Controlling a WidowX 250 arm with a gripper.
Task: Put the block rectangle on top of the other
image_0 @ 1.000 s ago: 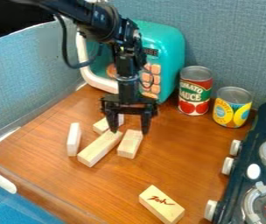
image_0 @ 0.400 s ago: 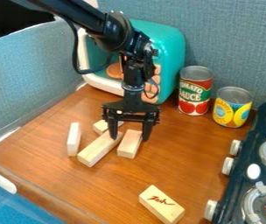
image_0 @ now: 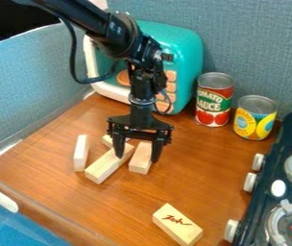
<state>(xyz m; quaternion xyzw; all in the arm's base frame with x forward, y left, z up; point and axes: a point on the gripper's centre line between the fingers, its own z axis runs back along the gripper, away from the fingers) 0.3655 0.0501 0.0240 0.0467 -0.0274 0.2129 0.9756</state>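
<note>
Nearby, two cans (image_0: 214, 103) stand upright; the hand (image_0: 138, 157) hangs open over blocks (image_0: 105, 167).

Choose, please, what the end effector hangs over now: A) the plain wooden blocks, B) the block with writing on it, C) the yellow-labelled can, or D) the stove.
A: the end effector hangs with its two fingers apart, one at the far end of the long wooden block and the other at the shorter block beside it.
</note>
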